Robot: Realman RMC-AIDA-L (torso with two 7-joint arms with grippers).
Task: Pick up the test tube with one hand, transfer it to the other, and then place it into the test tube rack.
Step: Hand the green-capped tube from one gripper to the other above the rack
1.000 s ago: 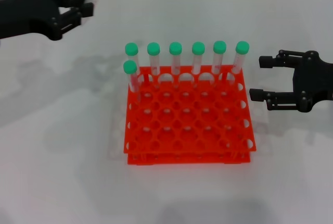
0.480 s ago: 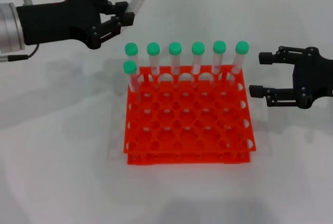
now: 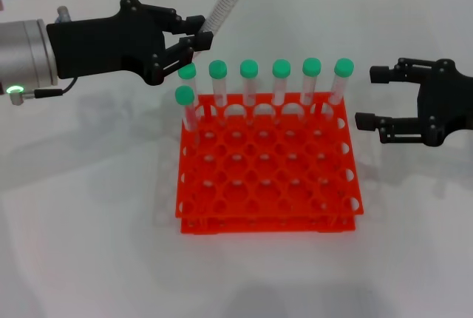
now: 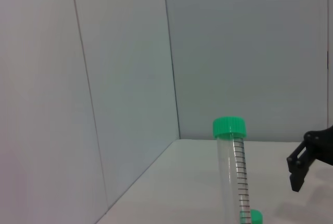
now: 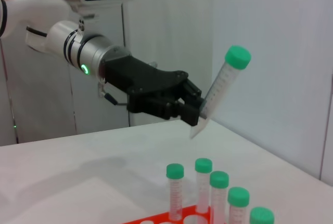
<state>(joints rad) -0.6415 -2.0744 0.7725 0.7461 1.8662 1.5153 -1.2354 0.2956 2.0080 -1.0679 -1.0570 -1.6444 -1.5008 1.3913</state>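
Note:
My left gripper (image 3: 194, 39), black with a green light on its silver wrist, is shut on the lower end of the test tube (image 3: 228, 0). The clear, green-capped tube tilts up and to the right above the rack's back left corner. It also shows in the left wrist view (image 4: 234, 172) and the right wrist view (image 5: 221, 86), where the left gripper (image 5: 193, 113) holds it in the air. The orange-red test tube rack (image 3: 267, 163) sits on the table centre. My right gripper (image 3: 373, 97) is open and empty to the right of the rack.
Several other green-capped tubes (image 3: 281, 81) stand in the rack's back row, and one (image 3: 185, 108) stands in the second row at the left. The rack's other holes are free. The white table (image 3: 89, 222) extends around the rack. A wall lies behind.
My left gripper has moved right and forward from the far left corner with the tube, now over the rack's back left. The right gripper has shifted slightly up.

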